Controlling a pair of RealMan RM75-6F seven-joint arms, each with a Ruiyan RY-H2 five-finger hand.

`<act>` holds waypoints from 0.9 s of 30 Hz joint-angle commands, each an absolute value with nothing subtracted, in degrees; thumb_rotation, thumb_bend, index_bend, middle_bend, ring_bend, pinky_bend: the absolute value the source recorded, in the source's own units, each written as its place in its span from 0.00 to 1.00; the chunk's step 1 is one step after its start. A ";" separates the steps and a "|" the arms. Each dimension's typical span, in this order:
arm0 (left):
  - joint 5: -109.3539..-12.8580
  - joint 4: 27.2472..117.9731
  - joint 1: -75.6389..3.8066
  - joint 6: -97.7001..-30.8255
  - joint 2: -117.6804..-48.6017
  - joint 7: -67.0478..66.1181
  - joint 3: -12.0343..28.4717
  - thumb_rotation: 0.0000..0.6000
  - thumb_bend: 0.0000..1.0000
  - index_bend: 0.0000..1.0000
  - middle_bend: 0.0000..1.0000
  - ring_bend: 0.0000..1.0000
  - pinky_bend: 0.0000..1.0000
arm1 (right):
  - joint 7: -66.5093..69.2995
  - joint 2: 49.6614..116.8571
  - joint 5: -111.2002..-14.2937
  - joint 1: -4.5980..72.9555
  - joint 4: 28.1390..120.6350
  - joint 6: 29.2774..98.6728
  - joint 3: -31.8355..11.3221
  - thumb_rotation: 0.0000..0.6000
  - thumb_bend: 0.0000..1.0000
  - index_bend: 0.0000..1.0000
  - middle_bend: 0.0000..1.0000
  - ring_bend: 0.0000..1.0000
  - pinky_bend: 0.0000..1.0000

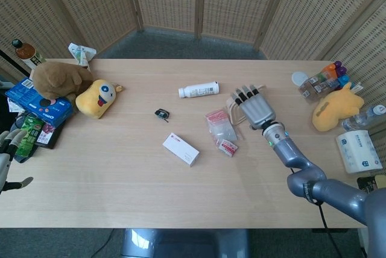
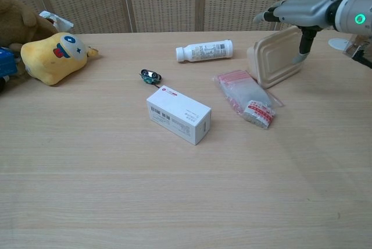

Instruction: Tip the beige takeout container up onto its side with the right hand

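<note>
A beige takeout container (image 2: 275,57) stands tilted up on its side toward the right of a pale wooden table (image 2: 174,191), its ribbed face turned toward the chest camera and its lower edge on the tabletop. The right hand (image 2: 302,10) hangs flat above it, palm down, fingers stretched out and slightly apart over the container's top edge, with the thumb hanging down in front of the upper right part of its face; whether the thumb touches it cannot be told. In the head view the same hand (image 1: 254,106) covers most of the container (image 1: 233,108), of which only a thin strip shows at the left. Just beside the container's lower left lies a clear plastic bag with red print (image 2: 247,99), flat on the table. Further left a white box (image 2: 178,114) lies near the middle of the table, with a small dark green object (image 2: 150,75) just behind it. A white bottle (image 2: 204,50) lies on its side behind these. At the far left sit a yellow plush toy (image 2: 53,56) and a brown plush bear (image 1: 57,79) touching it, beside a blue box (image 1: 37,105). At the table's right end are another yellow plush toy (image 1: 336,108) and a pack of tissues (image 1: 358,151). The left hand (image 1: 7,155) shows only at the left edge of the head view, fingers loosely apart and holding nothing.
</note>
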State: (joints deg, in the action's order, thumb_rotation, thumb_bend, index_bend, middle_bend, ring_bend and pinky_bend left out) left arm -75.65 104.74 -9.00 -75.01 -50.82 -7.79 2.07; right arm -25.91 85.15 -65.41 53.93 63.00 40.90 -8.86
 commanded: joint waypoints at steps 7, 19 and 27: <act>-73.78 103.54 -9.37 -74.14 -51.46 -8.56 2.41 1.00 0.08 0.00 0.00 0.00 0.00 | -16.09 97.69 -72.05 59.11 40.44 34.41 -7.51 1.00 0.16 0.00 0.00 0.00 0.00; -73.29 103.34 -9.42 -74.03 -52.02 -9.22 2.37 1.00 0.08 0.00 0.00 0.00 0.00 | -2.72 103.40 -79.39 58.33 28.73 34.63 -3.61 1.00 0.12 0.17 0.07 0.01 0.04; -73.86 103.72 -9.32 -74.27 -51.96 -9.27 2.16 1.00 0.08 0.00 0.00 0.00 0.00 | 8.71 105.01 -84.79 56.54 24.30 40.08 -0.70 1.00 0.06 0.63 0.56 0.45 0.46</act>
